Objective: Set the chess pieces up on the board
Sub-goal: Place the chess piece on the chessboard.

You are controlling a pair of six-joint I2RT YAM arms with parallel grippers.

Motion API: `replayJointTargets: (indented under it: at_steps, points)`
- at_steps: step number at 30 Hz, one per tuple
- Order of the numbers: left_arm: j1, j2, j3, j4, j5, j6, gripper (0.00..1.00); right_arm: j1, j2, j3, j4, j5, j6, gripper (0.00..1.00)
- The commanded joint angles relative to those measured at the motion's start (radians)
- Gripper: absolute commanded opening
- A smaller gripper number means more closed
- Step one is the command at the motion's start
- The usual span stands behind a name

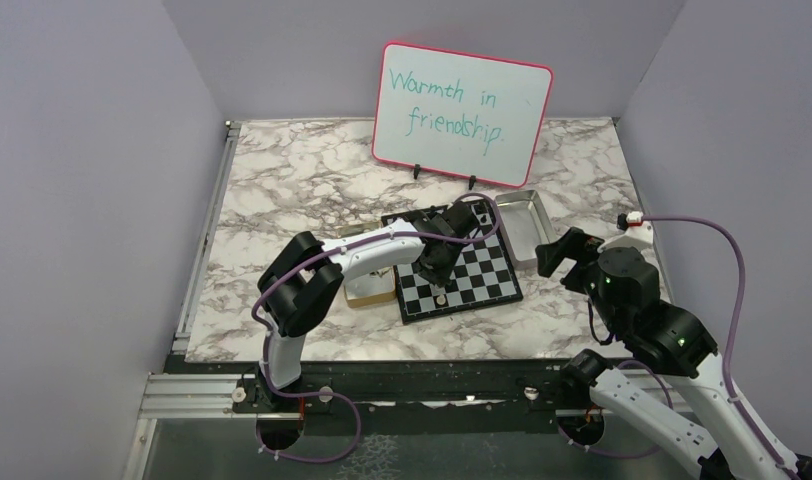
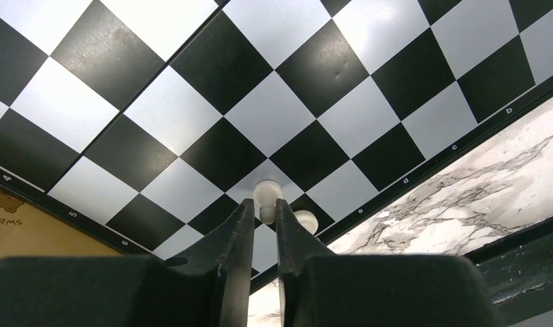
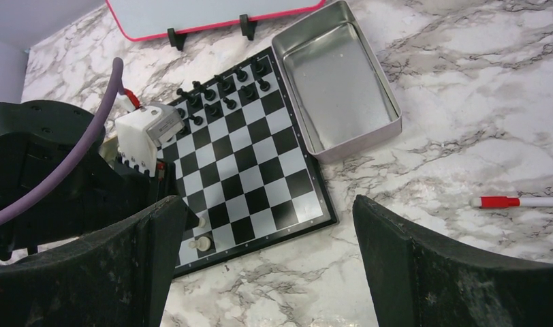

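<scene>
1. Left claw (image 2: 263,211): my jaws stand almost shut, with only a narrow slot between them. A cream pawn (image 2: 267,193) sits in that slot at the very tips. I cannot tell whether the pads are pinching it or have let go.
2. Reason for the pose, as I judge it: the claw is low over the board (image 2: 369,116), near its front edge, where a cream pawn belongs. The narrow slot suits so small a piece.
3. Second pawn (image 2: 305,219): it stands just beside the right fingertip, so a wide opening there could knock it.
4. Right claw (image 3: 265,211): the jaws are spread wide and hold nothing. It is parked well to the right of the board, probably to keep out of the left arm's way.
5. Black men (image 3: 223,92): these are ranked on the board's far rows, well beyond the left claw.
6. Hidden: the fingers cover some of the board's edge marks, so I cannot name the pawn's square. The left arm masks part of the box (image 2: 28,231) to the claw's left, and some of its contents are unseen.
</scene>
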State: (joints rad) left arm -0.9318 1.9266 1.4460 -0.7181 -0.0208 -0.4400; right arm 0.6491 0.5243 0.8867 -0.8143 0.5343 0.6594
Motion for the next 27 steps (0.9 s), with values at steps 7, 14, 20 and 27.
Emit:
replayJointTargets:
  at_steps: [7,14,20,27]
  points:
    - [-0.008,-0.012,0.019,-0.032,-0.034,0.013,0.24,0.008,-0.007,-0.018,-0.002,0.0,0.031,0.97]
    - [-0.007,-0.026,0.027,-0.044,-0.048,0.025,0.26,0.008,-0.016,-0.026,0.006,-0.008,0.032,0.97]
    - [-0.007,-0.041,0.061,-0.046,-0.037,0.037,0.3,0.008,-0.02,-0.025,0.004,-0.009,0.029,0.97]
    - [-0.006,-0.054,0.073,-0.047,-0.005,0.031,0.3,0.008,-0.023,-0.03,0.004,-0.011,0.029,0.97]
